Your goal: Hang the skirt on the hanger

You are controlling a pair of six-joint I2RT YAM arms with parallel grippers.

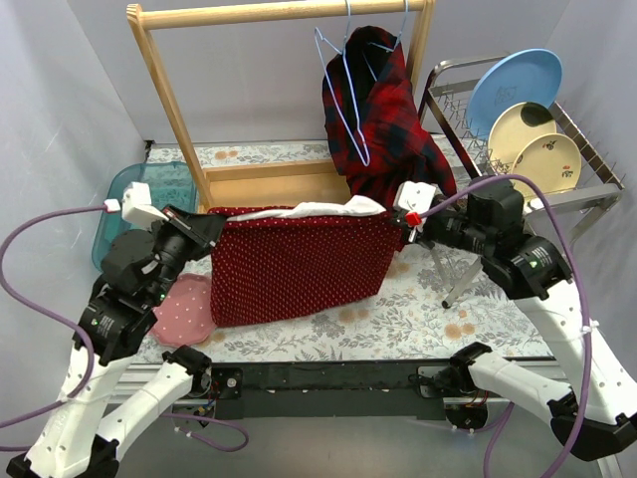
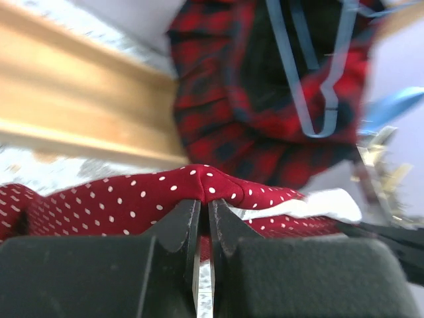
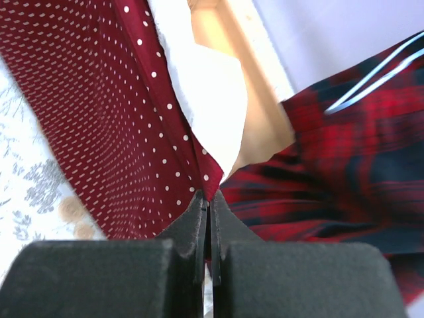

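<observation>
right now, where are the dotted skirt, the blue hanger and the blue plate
dotted skirt (image 1: 299, 264), top external view, middle of its front panel
blue hanger (image 2: 290, 66), left wrist view, on its left wire arm
blue plate (image 1: 518, 85), top external view, centre of its face

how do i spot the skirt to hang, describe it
Look in front of the wooden rack. The skirt hangs stretched between the left claw and right claw. It is dark red with white dots, unlike the plaid garment on the rack behind.
</observation>
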